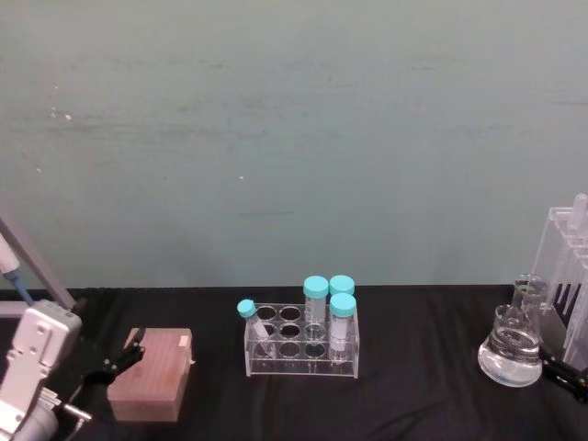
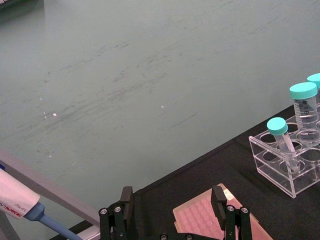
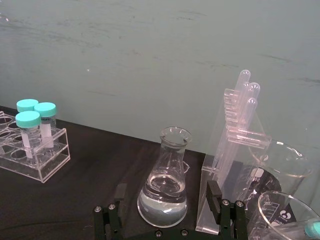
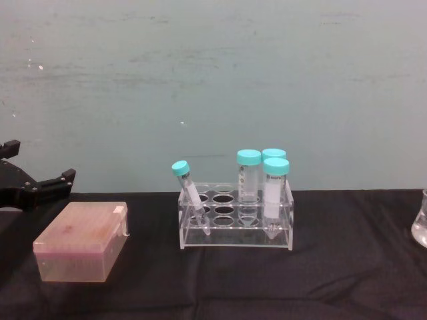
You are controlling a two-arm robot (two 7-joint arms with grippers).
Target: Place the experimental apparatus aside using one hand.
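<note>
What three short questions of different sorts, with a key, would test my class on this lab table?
1. True or false: the flask holds clear liquid.
2. How many teal-capped tubes stand in the clear rack?
A. two
B. four
C. six
3. Fill in: the pink box lies on the robot's ____ side of the rack.

Key
1. True; the right pincer is open on either side of the flask's base.
2. B; one tube leans, three stand upright.
3. Left; the left pincer is open above the box.
</note>
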